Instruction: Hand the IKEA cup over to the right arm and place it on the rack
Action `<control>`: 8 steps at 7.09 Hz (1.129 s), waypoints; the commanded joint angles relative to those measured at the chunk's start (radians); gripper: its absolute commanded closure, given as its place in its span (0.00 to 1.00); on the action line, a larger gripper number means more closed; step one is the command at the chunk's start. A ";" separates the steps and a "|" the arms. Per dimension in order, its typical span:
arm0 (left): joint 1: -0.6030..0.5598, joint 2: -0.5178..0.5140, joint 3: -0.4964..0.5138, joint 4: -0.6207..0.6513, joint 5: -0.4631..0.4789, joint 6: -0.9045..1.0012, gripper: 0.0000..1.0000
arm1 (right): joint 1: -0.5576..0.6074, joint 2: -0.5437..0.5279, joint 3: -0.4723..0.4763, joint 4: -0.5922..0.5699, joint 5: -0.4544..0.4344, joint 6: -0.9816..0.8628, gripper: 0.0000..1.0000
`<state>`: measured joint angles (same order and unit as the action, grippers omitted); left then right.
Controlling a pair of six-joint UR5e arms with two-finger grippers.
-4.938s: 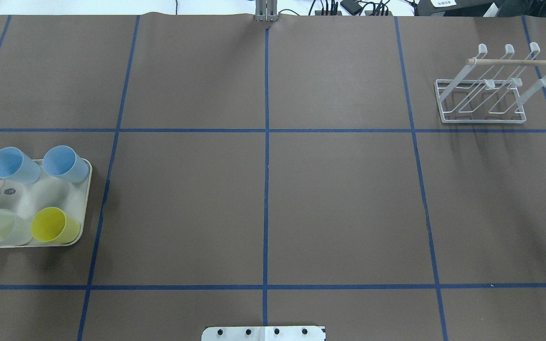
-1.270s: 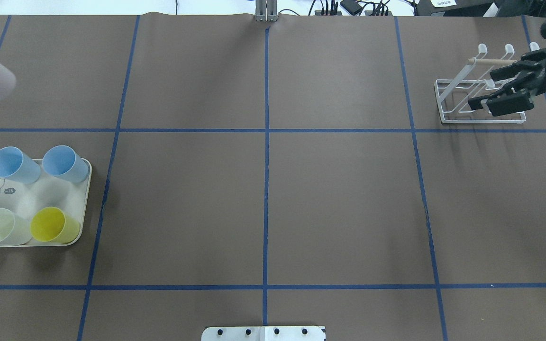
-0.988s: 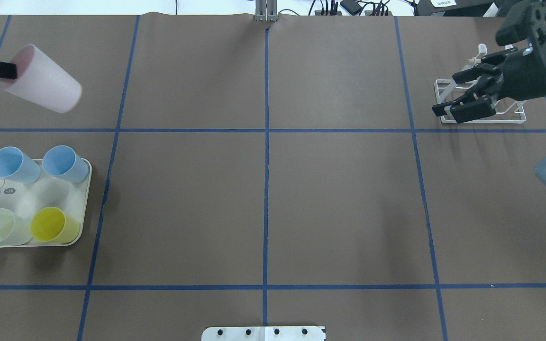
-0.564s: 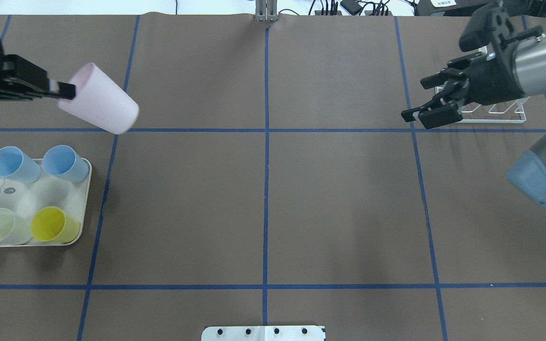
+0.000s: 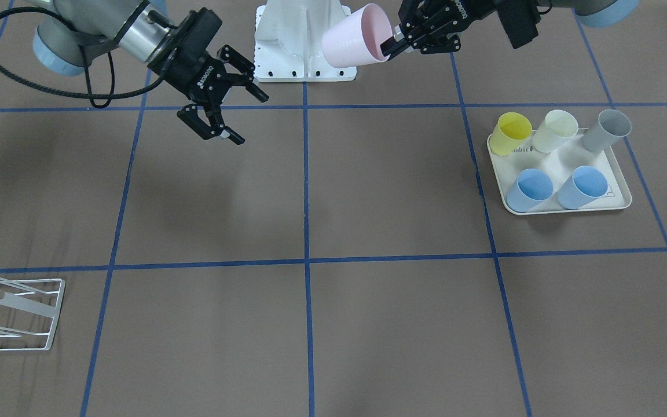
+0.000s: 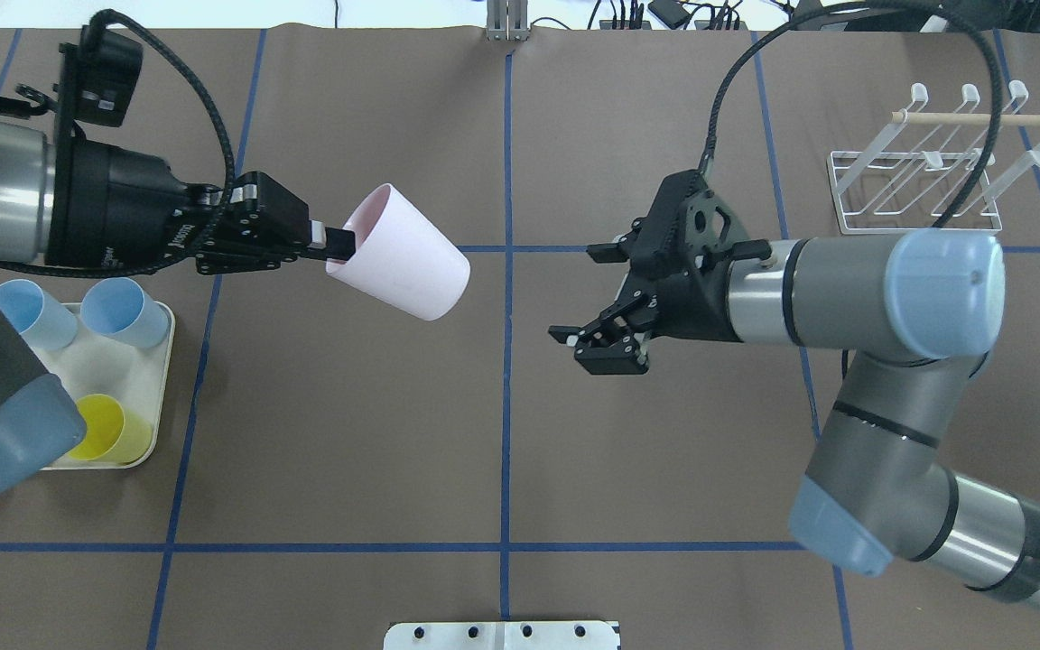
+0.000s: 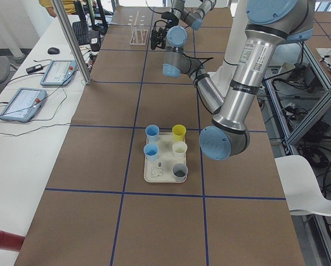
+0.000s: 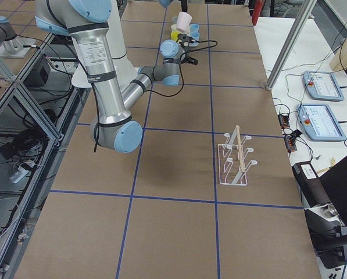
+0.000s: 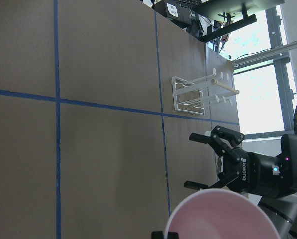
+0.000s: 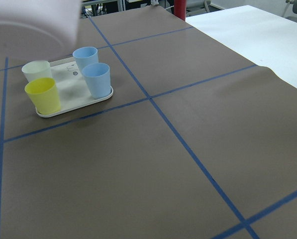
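My left gripper (image 6: 332,244) is shut on the rim of a pale pink cup (image 6: 403,255) and holds it tilted in the air, left of the table's centre line; it also shows in the front view (image 5: 354,39). The cup's open mouth fills the bottom of the left wrist view (image 9: 223,219). My right gripper (image 6: 588,298) is open and empty, just right of the centre line, facing the cup across a gap. The white wire rack (image 6: 917,181) with its wooden rod stands empty at the far right.
A cream tray (image 5: 617,202) at the left side holds two blue cups (image 5: 582,186), a yellow cup (image 5: 512,133), a pale green one and a grey one. The right arm's black cable (image 6: 845,18) loops over the rack. The robot's base (image 5: 304,35) stands at the near edge.
Both arms have moved toward the table's centre. The left gripper carried the pink cup rightward from the far left. The open right gripper moved left, away from the rack.
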<state>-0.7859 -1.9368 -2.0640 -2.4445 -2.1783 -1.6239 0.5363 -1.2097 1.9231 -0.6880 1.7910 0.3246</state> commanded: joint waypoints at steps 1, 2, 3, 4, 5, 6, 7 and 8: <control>0.051 -0.042 0.043 -0.004 0.041 -0.022 1.00 | -0.123 0.039 -0.001 0.011 -0.160 -0.004 0.02; 0.062 -0.050 0.057 -0.004 0.044 -0.021 1.00 | -0.136 0.039 -0.003 0.048 -0.162 -0.007 0.02; 0.066 -0.053 0.070 -0.004 0.044 -0.021 1.00 | -0.140 0.038 -0.001 0.076 -0.163 -0.007 0.02; 0.082 -0.053 0.073 -0.004 0.058 -0.021 1.00 | -0.141 0.038 -0.001 0.076 -0.163 -0.009 0.02; 0.100 -0.053 0.082 -0.004 0.080 -0.019 1.00 | -0.141 0.039 0.001 0.076 -0.163 -0.009 0.02; 0.109 -0.053 0.084 -0.004 0.080 -0.016 1.00 | -0.141 0.039 0.004 0.078 -0.163 -0.009 0.02; 0.122 -0.051 0.085 -0.004 0.081 -0.014 1.00 | -0.141 0.038 0.001 0.114 -0.163 -0.009 0.02; 0.129 -0.051 0.091 -0.004 0.087 -0.013 1.00 | -0.141 0.038 -0.001 0.125 -0.163 -0.009 0.02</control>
<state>-0.6681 -1.9887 -1.9785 -2.4482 -2.0970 -1.6388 0.3958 -1.1714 1.9238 -0.5832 1.6276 0.3160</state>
